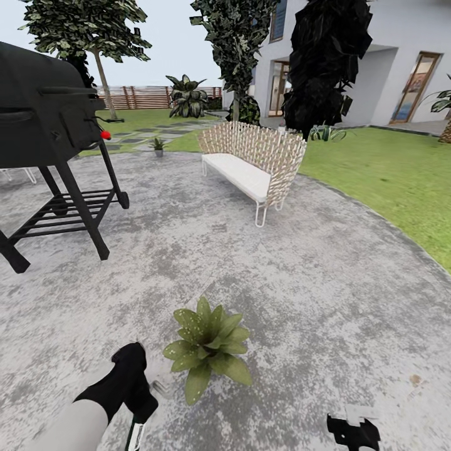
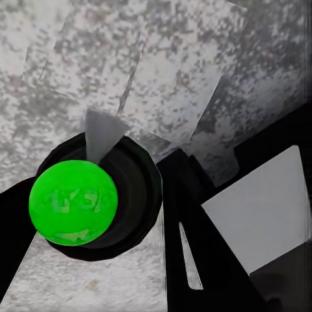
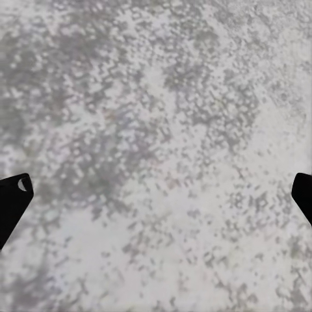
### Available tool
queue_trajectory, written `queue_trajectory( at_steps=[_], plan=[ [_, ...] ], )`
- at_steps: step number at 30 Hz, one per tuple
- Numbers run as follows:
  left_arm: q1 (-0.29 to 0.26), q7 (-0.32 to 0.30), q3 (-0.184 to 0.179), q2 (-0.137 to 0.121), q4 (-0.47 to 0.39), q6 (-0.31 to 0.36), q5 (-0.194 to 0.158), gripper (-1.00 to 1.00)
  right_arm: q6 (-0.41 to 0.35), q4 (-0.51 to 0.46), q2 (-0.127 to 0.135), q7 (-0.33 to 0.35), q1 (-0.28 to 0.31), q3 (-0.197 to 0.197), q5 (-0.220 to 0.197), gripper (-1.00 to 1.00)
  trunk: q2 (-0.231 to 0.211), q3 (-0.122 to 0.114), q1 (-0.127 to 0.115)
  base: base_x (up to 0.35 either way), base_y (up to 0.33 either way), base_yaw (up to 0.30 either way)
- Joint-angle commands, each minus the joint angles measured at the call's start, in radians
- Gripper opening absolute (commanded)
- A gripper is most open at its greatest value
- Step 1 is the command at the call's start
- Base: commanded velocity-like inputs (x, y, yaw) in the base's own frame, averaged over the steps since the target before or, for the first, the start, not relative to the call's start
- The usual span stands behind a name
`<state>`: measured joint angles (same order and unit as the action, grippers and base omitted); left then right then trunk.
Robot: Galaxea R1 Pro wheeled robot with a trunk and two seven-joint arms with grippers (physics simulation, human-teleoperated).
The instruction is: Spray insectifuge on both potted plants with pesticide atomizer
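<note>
Pesticide atomizer (image 2: 97,201) is already in the left gripper (image 1: 139,418), down at the lower left of the head view, just left of the near potted plant (image 1: 208,346). In the left wrist view you're looking at a dark round body with a bright green round part facing the camera and a pale wedge that I'd guess is the nozzle head, with the black fingers (image 2: 214,260) clamped around the bottle from the sides. The plant sits on the grey paved patio (image 1: 313,282) and its leaves already carry fine whitish specks of insectifuge (image 1: 191,322), so I'd say this one is at least partly covered, hard to tell if fully. A second small potted plant (image 1: 158,145) is way off in the upper left, past the black grill (image 1: 44,113) and left of the wicker bench (image 1: 254,166). The right gripper (image 1: 352,432) is at the bottom right with nothing in it; in the right wrist view its fingertips (image 3: 12,198) sit far apart over bare paving. Handling-wise the bottle looks small, light and rigid, probably a bit slick and round, so a grip around the body below the nozzle makes sense, keeping the head free and aimed at the leaves.
</note>
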<state>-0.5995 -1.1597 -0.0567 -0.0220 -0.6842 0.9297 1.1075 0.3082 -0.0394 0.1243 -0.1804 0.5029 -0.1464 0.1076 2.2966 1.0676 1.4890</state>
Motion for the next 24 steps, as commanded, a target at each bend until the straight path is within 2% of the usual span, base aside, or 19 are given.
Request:
queue_trajectory(
  at_steps=[1,5,7,10,12,21,24],
  plan=[
    [0.006,-0.003,-0.002,0.0,-0.003,0.003,0.006,-1.0,0.003,0.001,-0.002,-0.003,0.0,-0.008,0.01,1.0,0.0,0.001,0.0,0.0,0.0,0.0],
    [0.015,0.088,0.003,0.003,-0.003,0.004,0.0,-1.0,0.004,0.001,-0.003,-0.004,0.001,-0.008,0.01,1.0,0.0,0.001,0.0,0.0,0.0,0.079],
    [0.016,0.107,0.005,0.004,-0.003,0.004,-0.016,-1.0,0.004,0.001,-0.002,-0.004,0.001,-0.008,0.01,1.0,0.0,0.001,0.0,0.0,0.0,0.238],
    [0.017,0.117,0.005,0.003,-0.004,0.003,-0.058,-1.0,0.004,0.002,0.001,-0.004,0.0,-0.008,0.01,1.0,0.0,0.001,0.0,0.0,-0.008,0.194],
    [0.017,0.119,0.005,0.004,-0.006,0.003,-0.069,-1.0,0.003,0.003,0.004,-0.004,0.0,-0.008,0.011,1.0,0.0,0.001,0.0,0.0,-0.163,0.042],
    [0.017,0.12,0.005,0.006,-0.004,0.003,-0.077,-1.0,0.003,0.004,0.005,-0.003,0.001,-0.008,0.011,1.0,0.0,0.001,0.0,-0.018,-0.263,0.004],
    [0.018,0.12,0.005,0.0,-0.009,0.003,-0.076,-1.0,0.003,0.003,0.0,-0.004,0.001,-0.008,0.011,1.0,0.0,0.001,0.0,-0.116,-0.262,0.0]
  ],
)
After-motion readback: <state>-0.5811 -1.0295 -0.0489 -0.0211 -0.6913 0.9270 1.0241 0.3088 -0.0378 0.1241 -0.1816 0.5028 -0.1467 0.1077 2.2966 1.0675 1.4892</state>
